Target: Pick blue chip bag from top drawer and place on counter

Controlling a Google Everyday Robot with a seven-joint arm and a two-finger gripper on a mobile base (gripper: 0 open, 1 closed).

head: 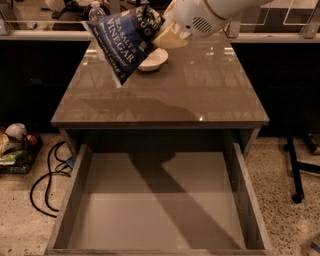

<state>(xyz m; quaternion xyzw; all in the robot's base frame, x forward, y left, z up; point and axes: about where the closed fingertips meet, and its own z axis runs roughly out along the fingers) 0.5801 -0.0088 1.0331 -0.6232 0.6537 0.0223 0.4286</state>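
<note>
Above the glossy counter [200,95], the claw [160,29] grips the crumpled foil blue chip bag [124,44] by one corner.

A white bowl [154,61] sits on the tabletop [200,95] at 12 o'clock, partly hidden by the blue chip bag [125,42] and just below the gripper [162,34]. A clear water bottle [96,11] stands at 11 o'clock. On the speckled floor [290,220], black cables [46,176] loop at 8 o'clock, mixed clutter [14,145] lies at 9 o'clock, and a black stand leg [295,172] rises at 4 o'clock.
</note>
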